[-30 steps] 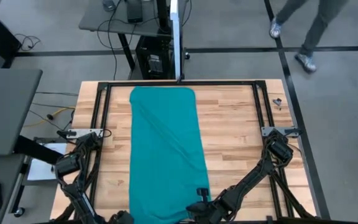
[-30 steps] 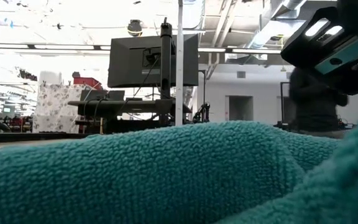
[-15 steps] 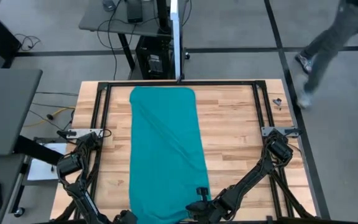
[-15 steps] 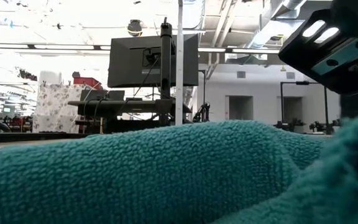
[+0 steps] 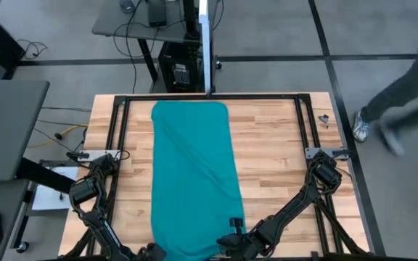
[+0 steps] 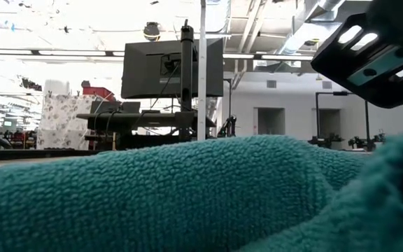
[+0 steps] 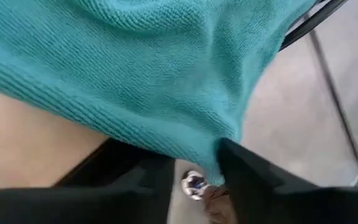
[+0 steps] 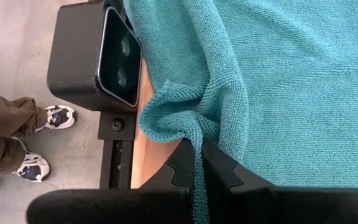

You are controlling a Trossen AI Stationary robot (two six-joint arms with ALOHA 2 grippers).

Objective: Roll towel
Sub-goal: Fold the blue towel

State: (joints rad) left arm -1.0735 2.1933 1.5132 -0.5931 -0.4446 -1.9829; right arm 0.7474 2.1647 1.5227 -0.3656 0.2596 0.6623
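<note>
The teal towel (image 5: 193, 181) lies flat and lengthwise down the middle of the wooden table, from the far edge to the near edge. It fills the lower part of the low view (image 6: 152, 196). My right gripper (image 5: 229, 242) is at the towel's near right corner and is shut on it (image 8: 199, 163). My left gripper (image 5: 153, 251) is at the near left corner. It is open, with one finger on each side of the towel's edge (image 7: 219, 168), which hangs over the table's near edge. My right gripper pinches a narrow fold of the towel's near right edge (image 8: 196, 149) between its two fingers. The cloth beside the fingers is bunched into a small hump (image 8: 166, 118), and the rest lies flat on the table. Whether my left gripper's fingers (image 7: 247, 180) touch the towel's edge cannot be told.
A black metal frame (image 5: 122, 101) runs around the tabletop. The black camera box (image 8: 95, 56) sits at the near edge beside my right gripper. A person (image 5: 405, 87) walks on the floor beyond the table's right side. Bare wood (image 5: 274, 159) lies on both sides of the towel.
My left gripper has moved a little toward the table's right edge, closer to the towel's near left corner. The person on the floor has walked toward the right. The towel has stayed flat.
</note>
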